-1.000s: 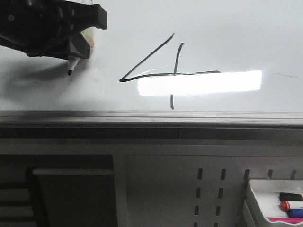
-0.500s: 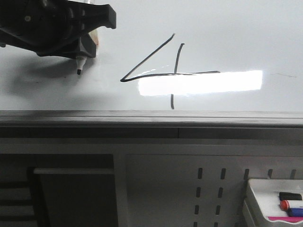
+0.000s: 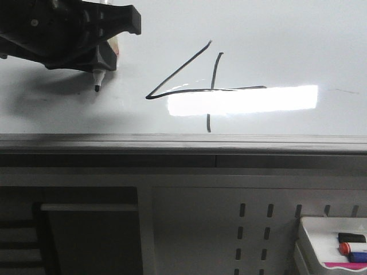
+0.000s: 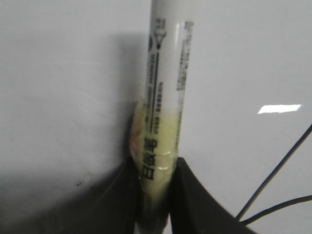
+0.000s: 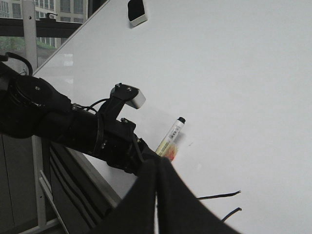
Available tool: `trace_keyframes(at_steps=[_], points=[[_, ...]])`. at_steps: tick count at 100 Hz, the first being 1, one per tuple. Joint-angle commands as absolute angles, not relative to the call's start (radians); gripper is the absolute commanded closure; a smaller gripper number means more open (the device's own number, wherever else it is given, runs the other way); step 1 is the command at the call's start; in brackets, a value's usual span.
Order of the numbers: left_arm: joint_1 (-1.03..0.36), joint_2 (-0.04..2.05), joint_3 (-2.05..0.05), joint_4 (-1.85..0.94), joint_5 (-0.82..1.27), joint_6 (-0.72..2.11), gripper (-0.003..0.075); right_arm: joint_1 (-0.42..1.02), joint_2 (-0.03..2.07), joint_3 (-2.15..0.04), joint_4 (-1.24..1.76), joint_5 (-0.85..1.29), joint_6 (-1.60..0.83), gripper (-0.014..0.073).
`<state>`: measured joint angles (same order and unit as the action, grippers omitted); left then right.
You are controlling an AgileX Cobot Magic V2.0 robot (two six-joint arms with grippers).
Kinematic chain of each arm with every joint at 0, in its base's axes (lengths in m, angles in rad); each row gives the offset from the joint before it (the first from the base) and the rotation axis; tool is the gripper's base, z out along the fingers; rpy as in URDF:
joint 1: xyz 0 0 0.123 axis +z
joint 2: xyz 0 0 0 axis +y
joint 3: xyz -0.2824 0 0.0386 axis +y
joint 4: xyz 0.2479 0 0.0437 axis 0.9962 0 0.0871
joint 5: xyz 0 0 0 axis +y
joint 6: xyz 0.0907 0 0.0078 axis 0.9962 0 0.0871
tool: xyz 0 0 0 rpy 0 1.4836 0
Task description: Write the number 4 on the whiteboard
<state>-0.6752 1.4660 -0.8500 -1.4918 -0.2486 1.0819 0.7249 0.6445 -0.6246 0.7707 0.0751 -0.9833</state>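
Observation:
The whiteboard (image 3: 258,28) fills the upper front view, with a grey edge rail (image 3: 183,141) below it. On it stands the number 4 (image 3: 200,86), a thin black open-topped figure; parts of its strokes show as the number 4 (image 4: 282,175) and the number 4 (image 5: 219,196). My left gripper (image 4: 155,195) is shut on a white marker (image 4: 165,73) with yellowish tape round its barrel. In the front view the left gripper (image 3: 100,57) is at the upper left, the marker (image 3: 97,81) tip pointing down, left of the 4. My right gripper (image 5: 157,187) is shut on nothing, off the board.
A white tray (image 3: 321,243) with several markers sits at the lower right, below the rail. A perforated grey panel (image 3: 252,229) and a dark recess (image 3: 86,235) lie under the board. A bright rectangular reflection (image 3: 243,100) crosses the 4. A board eraser (image 5: 136,12) hangs far up the board.
A second ago the left gripper and marker were slightly farther left; they shifted a little right, toward the 4. No change over the last half second.

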Motion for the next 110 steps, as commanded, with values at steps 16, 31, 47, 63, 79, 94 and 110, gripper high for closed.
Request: trace_keyframes(at_steps=[16,31,47,63,79,94,110], points=[[-0.672,1.461,-0.873,-1.501,-0.305,1.074,0.0715,0.72,0.642,-0.65,0.782,0.013,-0.983,0.0655],[-0.672,1.461,-0.873,-1.501,-0.305,1.074,0.0602,0.72,0.642,-0.65,0.782,0.013,-0.983,0.0655],[-0.672,1.461,-0.873,-1.501,-0.307,1.074,0.0518,0.72,0.642,-0.65,0.782,0.013,-0.983,0.0655],[-0.672,1.461,-0.873,-1.501,-0.31,1.074,0.0518,0.72,0.642,-0.65,0.782,0.013,-0.983,0.0655],[-0.672,1.461,-0.873,-1.501,-0.31,1.074,0.0487,0.72,0.642,-0.65,0.782,0.013,-0.983,0.0655],[-0.672,1.461,-0.873,-1.501,-0.317,1.074,0.0344,0.72,0.642,-0.65,0.782,0.013,-0.983,0.0655],[-0.672,1.461,-0.873,-1.501,-0.329,1.074,0.0293,0.72,0.642,-0.65,0.783,0.013,-0.983,0.0656]])
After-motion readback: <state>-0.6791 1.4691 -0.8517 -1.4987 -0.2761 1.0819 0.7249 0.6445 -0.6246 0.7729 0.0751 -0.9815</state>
